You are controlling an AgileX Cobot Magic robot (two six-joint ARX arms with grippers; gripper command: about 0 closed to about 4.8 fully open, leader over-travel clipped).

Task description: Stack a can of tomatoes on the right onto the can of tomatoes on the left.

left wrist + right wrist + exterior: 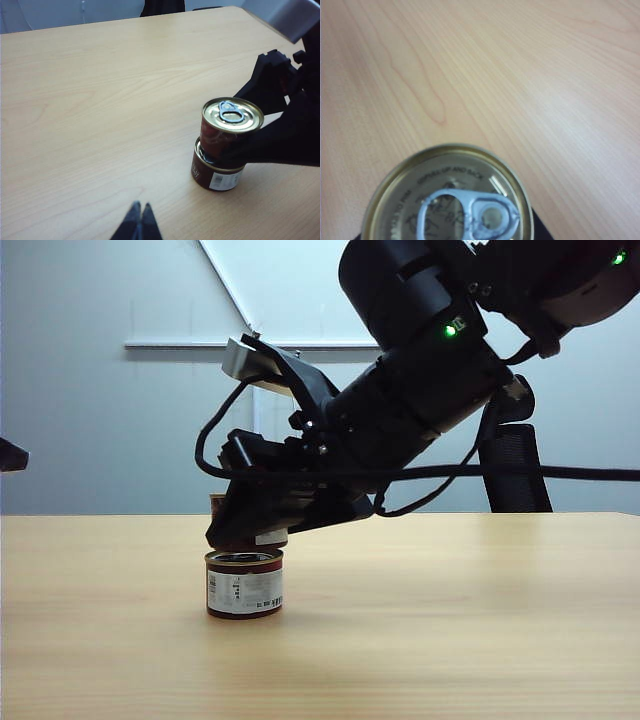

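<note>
Upper tomato can (231,131) clasped by right gripper (262,530) at exterior centre-left, tilted on lower can (244,584) bearing white barcode label, lid embossing partly readable, left gripper (139,223) closed, apart, wooden table (450,620).

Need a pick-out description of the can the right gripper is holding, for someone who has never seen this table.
On the light wooden table, find the black right arm reaching across to the left, its right gripper shut on a can. That upper red tomato can with the gold pull-tab lid sits atop the lower white-labelled tomato can. The idle left gripper is shut.
</note>
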